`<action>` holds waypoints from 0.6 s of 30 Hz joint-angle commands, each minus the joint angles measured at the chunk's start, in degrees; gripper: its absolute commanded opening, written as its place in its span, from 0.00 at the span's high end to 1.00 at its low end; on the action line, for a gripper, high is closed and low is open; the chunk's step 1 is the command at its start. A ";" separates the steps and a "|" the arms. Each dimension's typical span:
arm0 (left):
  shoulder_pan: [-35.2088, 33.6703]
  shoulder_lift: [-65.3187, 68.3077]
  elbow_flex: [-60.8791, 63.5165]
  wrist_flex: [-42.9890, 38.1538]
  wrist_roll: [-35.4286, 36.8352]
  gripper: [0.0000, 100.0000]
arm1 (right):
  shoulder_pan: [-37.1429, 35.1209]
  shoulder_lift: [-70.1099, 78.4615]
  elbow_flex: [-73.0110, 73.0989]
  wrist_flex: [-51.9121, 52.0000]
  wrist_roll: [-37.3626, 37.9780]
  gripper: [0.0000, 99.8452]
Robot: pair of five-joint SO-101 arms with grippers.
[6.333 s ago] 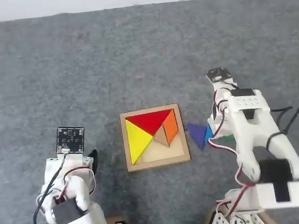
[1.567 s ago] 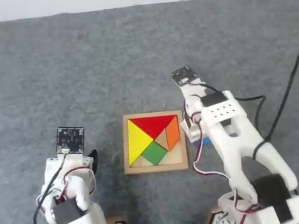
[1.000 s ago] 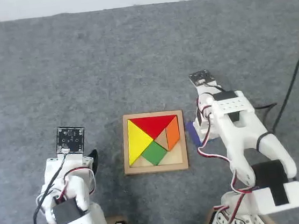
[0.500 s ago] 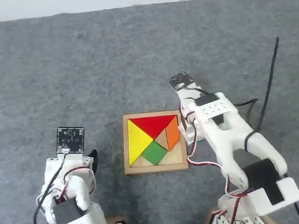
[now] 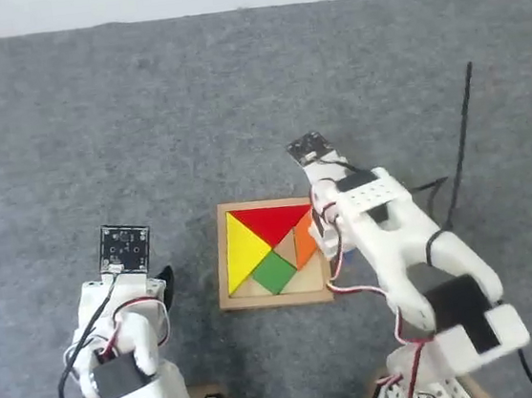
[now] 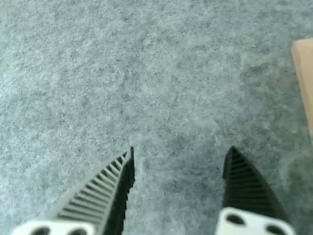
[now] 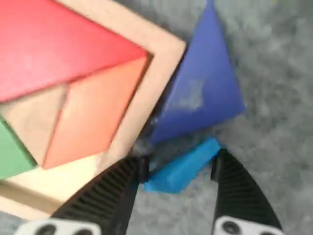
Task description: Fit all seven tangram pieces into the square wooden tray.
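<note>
Left fingers (image 6: 180, 161) are open over bare grey worktop (image 5: 140, 108), nothing between them. The left arm (image 5: 126, 321) sits well to the left of the tray (image 5: 268, 300), and a corner of the tray's rim shows at the edge of the left wrist view.

The right arm (image 5: 390, 233) is angled over the tray's right edge. Right fingers (image 7: 178, 169) are closed on a light-blue piece (image 7: 183, 166), one tip at each end of it. That piece is outside the tray, just beside the rim, and looks tilted rather than flat.

A dark-blue triangle (image 7: 200, 98) lies on the worktop, also outside the tray. One edge is against the rim near the corner, and a strip of grey worktop separates it from the light-blue piece.

Inside the tray:
- The red triangle (image 5: 270, 221) lies along the far side.
- The yellow triangle (image 5: 243, 250) lies along the left side.
- The green square (image 5: 274, 273) is near the middle, toward the near side.
- The orange piece (image 5: 306, 238) is against the right wall, partly under the right arm.

Bare wood shows along the near side of the tray.
</note>
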 commanded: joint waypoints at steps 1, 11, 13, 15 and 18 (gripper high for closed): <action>0.00 0.18 -0.40 -0.18 -0.62 0.72 | 1.19 4.62 -5.10 4.70 -1.67 0.78; 0.00 0.18 -0.40 -0.18 -0.62 0.72 | 3.12 6.02 -6.15 6.64 -1.85 0.94; 0.00 0.18 -0.40 -0.18 -0.62 0.72 | 3.74 5.14 -5.10 6.73 -1.76 0.94; 0.00 0.18 -0.40 -0.18 -0.62 0.72 | 5.67 4.53 -4.84 6.73 -1.76 0.96; 0.00 0.18 -0.40 -0.18 -0.62 0.72 | 8.04 2.86 -4.75 6.90 -1.76 0.96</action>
